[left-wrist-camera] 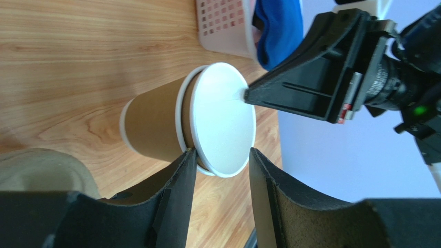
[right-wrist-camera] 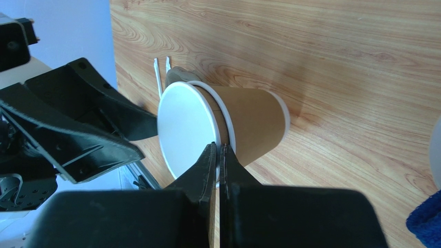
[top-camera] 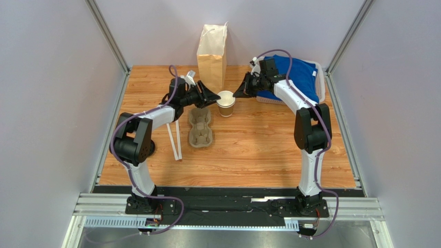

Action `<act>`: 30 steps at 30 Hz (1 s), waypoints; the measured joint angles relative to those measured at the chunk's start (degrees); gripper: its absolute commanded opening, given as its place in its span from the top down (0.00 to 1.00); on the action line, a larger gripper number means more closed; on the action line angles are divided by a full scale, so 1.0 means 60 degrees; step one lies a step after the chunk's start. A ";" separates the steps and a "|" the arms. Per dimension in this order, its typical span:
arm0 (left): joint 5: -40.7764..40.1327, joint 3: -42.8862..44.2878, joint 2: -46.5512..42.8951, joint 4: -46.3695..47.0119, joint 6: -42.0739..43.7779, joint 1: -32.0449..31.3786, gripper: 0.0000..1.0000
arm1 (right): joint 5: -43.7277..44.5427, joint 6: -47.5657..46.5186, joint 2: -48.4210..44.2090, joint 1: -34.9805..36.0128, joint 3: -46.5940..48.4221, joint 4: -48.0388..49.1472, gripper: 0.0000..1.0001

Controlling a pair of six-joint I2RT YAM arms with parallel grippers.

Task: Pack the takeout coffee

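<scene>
Two lidless brown paper cups stand nested on the wooden table [top-camera: 259, 150], the inner cup [top-camera: 225, 96] raised out of the outer cup [top-camera: 225, 109]. My right gripper [right-wrist-camera: 218, 150] is shut on the inner cup's [right-wrist-camera: 186, 129] white rim from the right, with the outer cup [right-wrist-camera: 256, 124] below it. My left gripper [left-wrist-camera: 221, 155] is open and straddles the opposite side of that rim. One finger [left-wrist-camera: 178, 181] touches the wall between the inner cup's rim [left-wrist-camera: 222, 119] and the outer cup [left-wrist-camera: 152, 126]. No lidded cup shows, but the nested cups are the takeout coffee.
A tall paper bag [top-camera: 212, 54] stands just behind the cups. A cardboard cup carrier [top-camera: 200, 126] lies in front of them, with two white straws [top-camera: 175, 142] to its left. At the back right, a white basket [top-camera: 322, 82] holds a blue cloth [top-camera: 297, 75].
</scene>
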 measured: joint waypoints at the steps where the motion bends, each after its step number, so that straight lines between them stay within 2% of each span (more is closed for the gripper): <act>1: -0.0062 0.0073 0.0033 -0.0233 0.0135 -0.0004 0.50 | -0.0036 0.0011 0.0000 0.0000 -0.0007 0.0015 1.00; 4: -0.0251 0.0368 0.0109 -0.0918 0.0506 -0.0022 0.49 | -0.0153 0.0058 0.0000 0.0000 -0.0011 0.0047 1.00; 10: -0.0568 0.0769 0.0142 -0.1923 0.0994 -0.0087 0.60 | -0.0353 0.0193 0.0000 0.0000 -0.0040 0.0226 1.00; 16: -0.0798 0.1137 0.0335 -0.2743 0.1308 -0.0120 0.75 | -0.0477 0.0237 0.0000 0.0000 -0.0171 0.0401 1.00; 19: -0.0907 0.1260 0.0386 -0.3104 0.1395 -0.0124 0.86 | -0.0535 0.0240 0.0000 0.0000 -0.0182 0.0408 1.00; 21: -0.0991 0.1308 0.0386 -0.3300 0.1453 -0.0124 0.97 | -0.0601 0.0240 0.0000 0.0000 -0.0182 0.0412 1.00; 23: -0.1104 0.1377 0.0386 -0.3501 0.1479 -0.0127 1.00 | -0.0721 0.0226 0.0000 0.0007 -0.0182 0.0397 0.92; 26: -0.1217 0.1417 0.0386 -0.3668 0.1475 -0.0127 1.00 | -0.0838 0.0109 0.0000 0.0044 -0.0164 0.0361 0.68; 27: -0.1213 0.1417 0.0386 -0.3716 0.1468 -0.0127 1.00 | -0.0860 0.0076 0.0000 0.0055 -0.0149 0.0331 0.47; 29: -0.1158 0.1417 0.0390 -0.3767 0.1432 -0.0138 1.00 | -0.0892 -0.0095 0.0000 0.0095 -0.0047 0.0171 0.31; 30: -0.1078 0.1417 0.0393 -0.3763 0.1395 -0.0146 1.00 | -0.0907 -0.0353 0.0000 0.0124 0.0047 0.0109 0.17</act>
